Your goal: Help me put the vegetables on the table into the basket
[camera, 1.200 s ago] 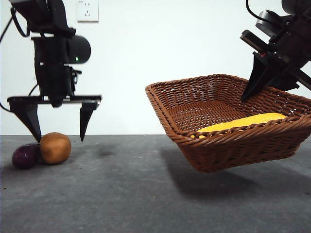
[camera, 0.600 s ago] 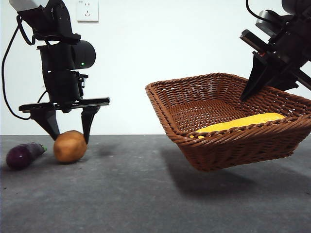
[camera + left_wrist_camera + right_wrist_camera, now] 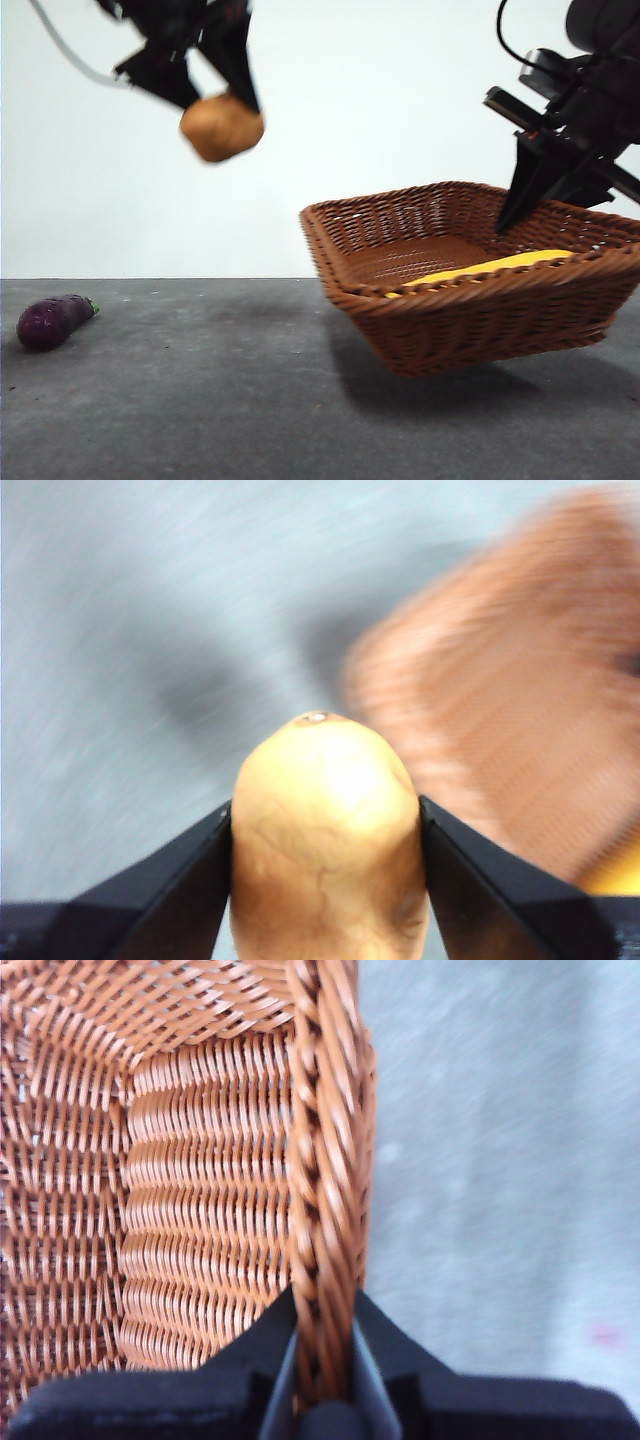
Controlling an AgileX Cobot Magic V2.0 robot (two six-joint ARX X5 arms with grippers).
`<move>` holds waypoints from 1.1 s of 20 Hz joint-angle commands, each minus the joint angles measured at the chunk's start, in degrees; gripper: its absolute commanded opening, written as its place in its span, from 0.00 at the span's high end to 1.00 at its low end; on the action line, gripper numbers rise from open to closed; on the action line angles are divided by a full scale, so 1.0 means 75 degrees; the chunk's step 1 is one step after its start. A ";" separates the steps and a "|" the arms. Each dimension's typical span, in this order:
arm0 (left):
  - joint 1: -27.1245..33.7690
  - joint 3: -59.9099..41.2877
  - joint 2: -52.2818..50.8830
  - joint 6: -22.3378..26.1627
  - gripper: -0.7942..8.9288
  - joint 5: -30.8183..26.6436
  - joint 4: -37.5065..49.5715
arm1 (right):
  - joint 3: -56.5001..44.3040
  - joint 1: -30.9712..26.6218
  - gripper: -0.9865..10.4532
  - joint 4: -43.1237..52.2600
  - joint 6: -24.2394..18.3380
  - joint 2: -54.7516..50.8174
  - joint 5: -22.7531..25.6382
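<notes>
High at the upper left of the front view, my left gripper is shut on the orange-brown potato, well above the table; the left wrist view shows the potato squeezed between both jaws. My right gripper is shut on the far rim of the brown wicker basket, holding it tilted and lifted off the table. Its jaws pinch the braided basket rim in the right wrist view. The yellow corn cob lies inside the basket. The purple eggplant lies on the table at the left.
A white wall stands behind the table. The basket casts a shadow on the grey surface beneath it. A blurred part of the basket shows beyond the potato in the left wrist view.
My left gripper closed on the potato and lifted it up and to the right, off the table. The basket dropped slightly and tilted less. The eggplant stayed put.
</notes>
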 commanded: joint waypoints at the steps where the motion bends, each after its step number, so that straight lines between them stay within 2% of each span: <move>1: -0.0705 -0.0050 -0.0178 0.0851 0.92 0.0297 -0.0262 | 0.0023 0.0370 0.92 0.0119 0.0460 0.0122 -0.0090; 4: -0.1580 -0.0286 -0.0187 0.1352 0.92 0.0385 -0.0370 | 0.0023 0.0790 0.92 0.0157 0.0813 0.0143 -0.0096; 6: -0.1853 -0.0930 -0.0181 0.1445 0.92 0.0396 0.0061 | 0.0023 0.0921 0.92 0.0297 0.1110 0.0143 -0.0227; 9: -0.1958 -0.1871 -0.0172 0.1562 0.92 0.0766 0.0682 | 0.0023 0.1072 0.92 0.0431 0.1311 0.0143 -0.0469; 14: -0.2253 -0.1935 -0.0140 0.1518 0.93 0.0790 0.0839 | 0.0023 0.1492 0.92 0.0530 0.1483 0.0169 -0.0195; 20: -0.2492 -0.1935 0.0291 0.1501 0.92 0.0761 0.0495 | 0.0023 0.1577 0.92 0.0670 0.1635 0.0169 -0.0271; 21: -0.2527 -0.1935 0.0344 0.1343 0.91 0.0787 0.0530 | 0.0023 0.1629 0.92 0.0664 0.1623 0.0169 -0.0233; 22: -0.2547 -0.1935 0.0344 0.1288 0.80 0.0845 0.0527 | 0.0023 0.1658 0.92 0.0711 0.1629 0.0169 -0.0233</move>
